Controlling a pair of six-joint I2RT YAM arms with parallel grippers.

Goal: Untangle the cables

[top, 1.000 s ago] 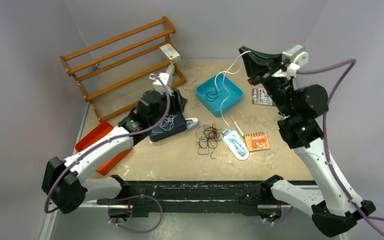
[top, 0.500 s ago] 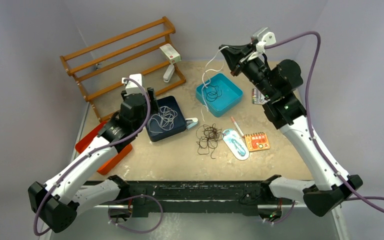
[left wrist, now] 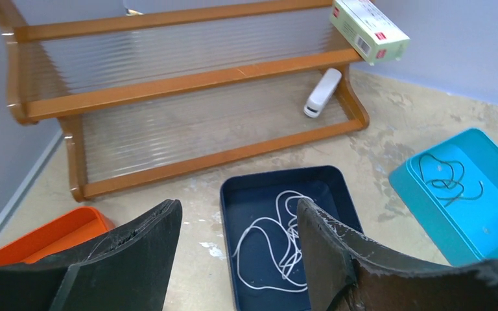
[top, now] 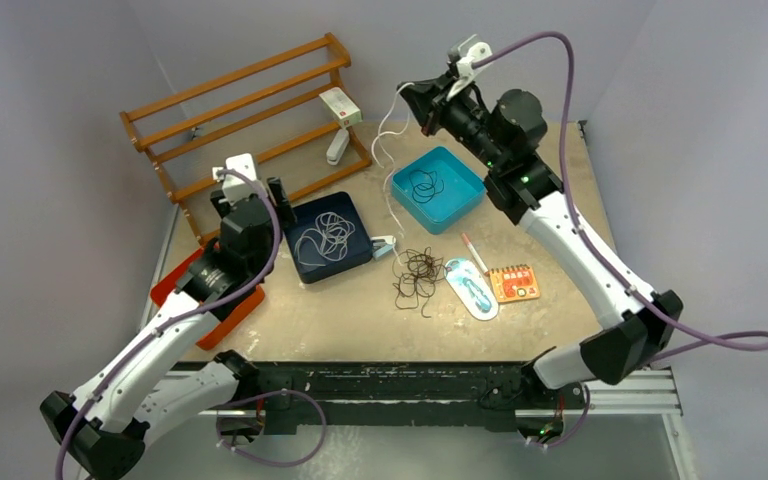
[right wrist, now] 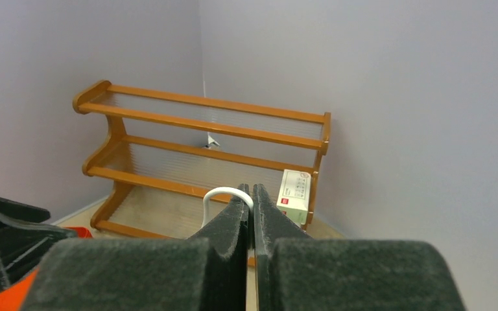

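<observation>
Top external view: right gripper (top: pixel 407 92) is raised high over the far side of the bench (top: pixel 360 325). Its fingers (right wrist: pixel 230 223) are pinched shut on the white cable (right wrist: pixel 224 190). The cable hangs down from them, and its lower end reaches the bench just beside the right edge of the navy tray (left wrist: pixel 279 178). Right wrist view shows a small white loop poking out at the fingertips.

Left gripper (left wrist: pixel 238 206) hovers just left of the navy tray's far-left corner, fingers spread wide with nothing between them.

Second white cable (left wrist: pixel 272 240) lies coiled inside the navy tray; cannot tell if it joins the hanging one.

Black cable (top: pixel 423 185) is looped in the teal tray (top: pixel 460 214), right of the navy tray.

Dark brown cable (top: pixel 417 275) is a tangled bunch on the bare bench, nearer than both trays and just left of a white-blue oval item (top: pixel 470 288).

Wooden rack (left wrist: pixel 188 82) is at far left and the orange tray (top: pixel 178 276) at near left.
</observation>
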